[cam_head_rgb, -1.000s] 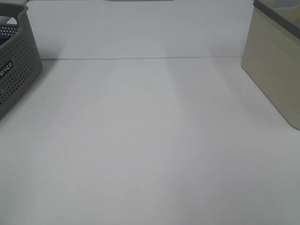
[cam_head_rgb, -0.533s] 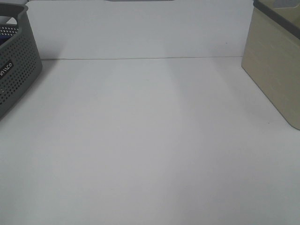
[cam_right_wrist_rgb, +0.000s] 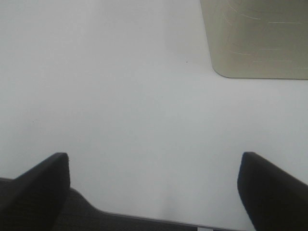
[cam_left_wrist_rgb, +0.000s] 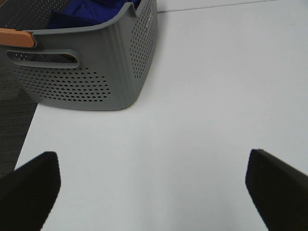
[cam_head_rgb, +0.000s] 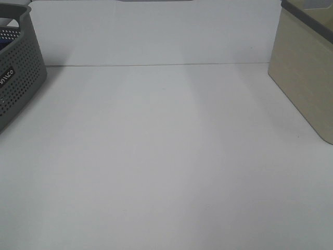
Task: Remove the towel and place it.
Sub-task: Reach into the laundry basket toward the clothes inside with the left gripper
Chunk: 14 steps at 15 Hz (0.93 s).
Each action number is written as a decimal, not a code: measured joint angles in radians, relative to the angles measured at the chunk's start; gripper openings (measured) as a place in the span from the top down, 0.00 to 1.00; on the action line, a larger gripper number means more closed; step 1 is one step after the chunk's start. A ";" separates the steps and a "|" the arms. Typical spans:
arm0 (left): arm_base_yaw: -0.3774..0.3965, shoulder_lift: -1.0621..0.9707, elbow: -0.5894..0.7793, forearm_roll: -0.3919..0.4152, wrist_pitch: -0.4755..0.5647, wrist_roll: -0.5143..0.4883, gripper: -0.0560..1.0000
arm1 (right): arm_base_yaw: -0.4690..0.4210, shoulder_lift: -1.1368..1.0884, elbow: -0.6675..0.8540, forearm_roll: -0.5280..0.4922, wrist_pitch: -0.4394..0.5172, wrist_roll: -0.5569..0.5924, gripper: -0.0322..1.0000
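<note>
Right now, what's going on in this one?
Nothing is being handled yet. The towel lies bunched in the grey basket at the left of the table, and a beige bin stands at the right. The left gripper hangs open over bare table short of the basket, and the right gripper hangs open near the bin. Neither holds anything, so the towel has not been removed.

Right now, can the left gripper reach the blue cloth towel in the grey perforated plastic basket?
Probably yes: left gripper open, only bare table before the basket, towel exposed at its open top.
</note>
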State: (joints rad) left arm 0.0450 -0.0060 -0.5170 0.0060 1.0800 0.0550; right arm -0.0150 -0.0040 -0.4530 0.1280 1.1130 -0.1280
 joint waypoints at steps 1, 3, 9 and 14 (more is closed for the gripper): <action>0.000 0.000 0.000 0.000 0.000 0.000 0.01 | 0.000 0.000 0.000 0.000 0.000 0.000 0.08; 0.000 0.000 0.000 0.000 0.000 0.000 0.01 | 0.000 0.000 0.000 0.000 0.000 0.000 0.08; 0.000 0.000 0.000 0.000 0.000 0.000 0.01 | 0.000 0.000 0.000 0.000 0.000 0.000 0.08; 0.000 0.000 0.000 0.000 0.000 0.000 0.01 | 0.000 0.000 0.000 0.000 0.000 0.000 0.08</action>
State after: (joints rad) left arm 0.0450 -0.0060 -0.5170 0.0060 1.0800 0.0550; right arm -0.0150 -0.0040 -0.4530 0.1280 1.1130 -0.1280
